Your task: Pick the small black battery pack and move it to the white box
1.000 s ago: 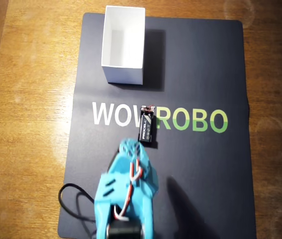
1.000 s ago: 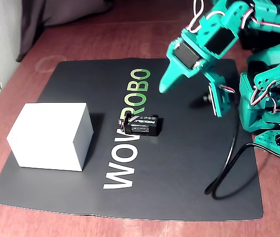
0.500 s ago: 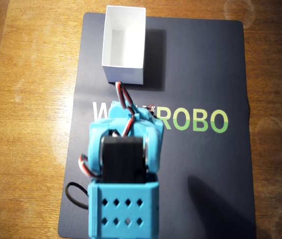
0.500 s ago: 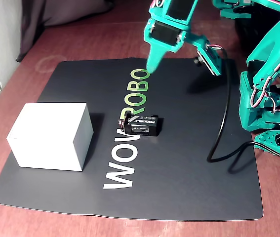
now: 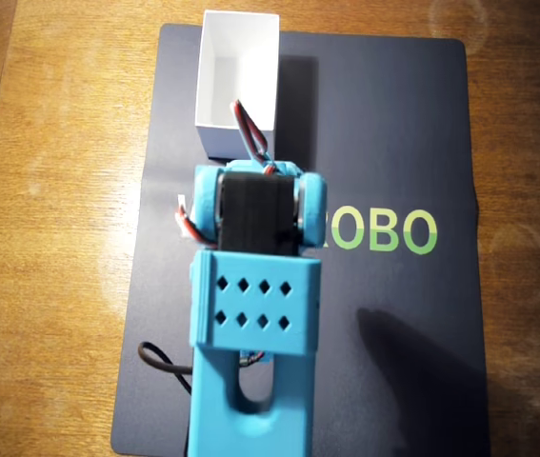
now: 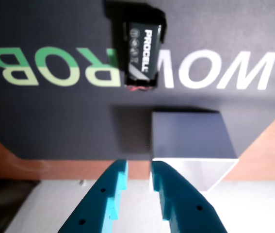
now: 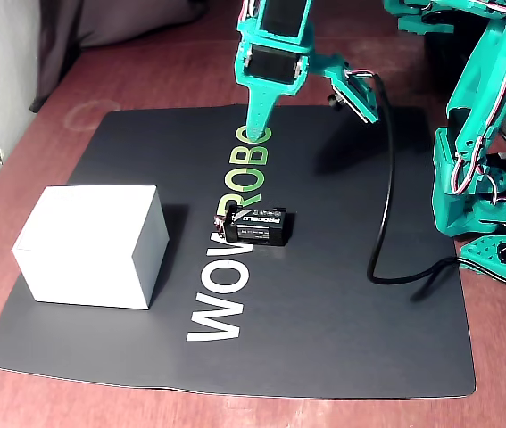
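Note:
The small black battery pack point(image 7: 257, 226) lies on the dark mat point(image 7: 360, 339) near its middle, over the printed letters. In the wrist view the battery pack point(image 6: 139, 53) shows a PROCELL label and lies at the top centre. The white box point(image 7: 87, 245) stands on the mat's left part, apart from the pack; it also shows in the wrist view point(image 6: 193, 145) and in the overhead view point(image 5: 239, 76), open-topped and empty. My teal gripper point(image 7: 254, 132) hangs above the mat behind the pack, empty. In the wrist view the gripper point(image 6: 139, 167) has its jaws a narrow gap apart. In the overhead view the arm point(image 5: 255, 305) hides pack and gripper.
The base of my teal arm point(image 7: 485, 134) stands at the right edge of the fixed view. A black cable point(image 7: 382, 223) runs down across the mat's right side. The mat lies on a wooden table point(image 5: 50, 238).

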You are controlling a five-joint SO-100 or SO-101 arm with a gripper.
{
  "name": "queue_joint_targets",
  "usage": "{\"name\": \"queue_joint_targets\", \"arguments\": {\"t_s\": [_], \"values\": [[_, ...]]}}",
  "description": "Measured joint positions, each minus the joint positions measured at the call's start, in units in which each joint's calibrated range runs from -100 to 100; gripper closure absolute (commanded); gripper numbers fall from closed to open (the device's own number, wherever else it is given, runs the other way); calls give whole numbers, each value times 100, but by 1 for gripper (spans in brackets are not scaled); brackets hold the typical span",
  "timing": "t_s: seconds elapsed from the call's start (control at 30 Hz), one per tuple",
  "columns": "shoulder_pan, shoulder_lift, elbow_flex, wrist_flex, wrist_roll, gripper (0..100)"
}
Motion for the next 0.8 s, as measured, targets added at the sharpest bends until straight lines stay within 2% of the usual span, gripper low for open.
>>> {"name": "queue_joint_targets", "arguments": {"t_s": [0.1, 0.23, 0.37, 0.63, 0.8], "values": [[0, 127, 0, 0, 0, 93], [260, 466, 0, -9, 16, 86], [482, 831, 0, -44, 16, 85], [593, 1246, 0, -52, 16, 74], [902, 1449, 0, -52, 452, 70]]}}
